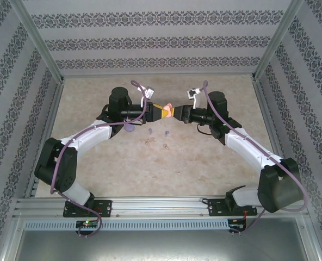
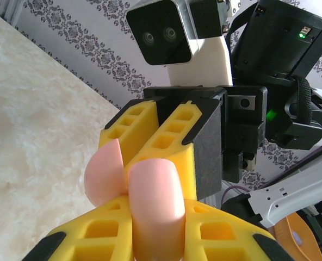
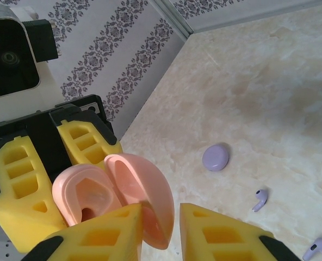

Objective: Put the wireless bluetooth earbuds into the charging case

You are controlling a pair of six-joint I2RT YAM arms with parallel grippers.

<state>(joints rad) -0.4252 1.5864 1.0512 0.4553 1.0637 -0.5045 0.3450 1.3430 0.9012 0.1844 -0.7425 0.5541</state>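
A pale pink charging case (image 1: 169, 110) hangs in mid-air between both arms, its lid swung open. My left gripper (image 2: 155, 228) is shut on the case's base (image 2: 153, 201). My right gripper (image 3: 161, 228) is open, with the lid (image 3: 142, 190) between its yellow fingers. One finger lies against the lid and a gap shows on the other side. The case's hollow (image 3: 85, 198) looks empty. Two lilac earbuds (image 3: 260, 199) (image 3: 319, 248) lie on the table below. Small pink earbuds (image 1: 148, 142) lie nearby, too small to make out well.
A shut lilac case (image 3: 216, 157) rests on the marbled table (image 1: 204, 163) under the left arm's wrist (image 1: 129, 129). Patterned walls (image 1: 161, 41) close in the back and both sides. Both arms arch inward and meet near the table's far middle.
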